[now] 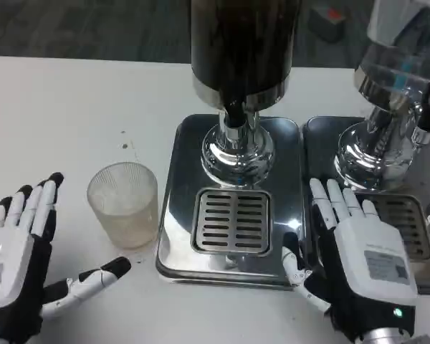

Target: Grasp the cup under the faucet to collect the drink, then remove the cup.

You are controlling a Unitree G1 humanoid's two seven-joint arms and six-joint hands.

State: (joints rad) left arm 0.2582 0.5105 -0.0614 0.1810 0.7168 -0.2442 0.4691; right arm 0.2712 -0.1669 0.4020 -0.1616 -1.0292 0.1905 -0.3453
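Ribbed plastic cup stands upright just left of the drip tray edge; left hand and right hand both spread, holding nothing

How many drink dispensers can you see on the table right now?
2. One dark-tank dispenser stands at center, behind its slotted drip grate. A second, clear-tank dispenser stands at the right edge, partly cut off by the frame. More could sit beyond it.

Dispenser tank cut off by top edge. Second dispenser cropped at top and right (its drip grate half hidden behind right hand). Left hand runs off left and bottom edges. Small dark specks on table, too small to tell.
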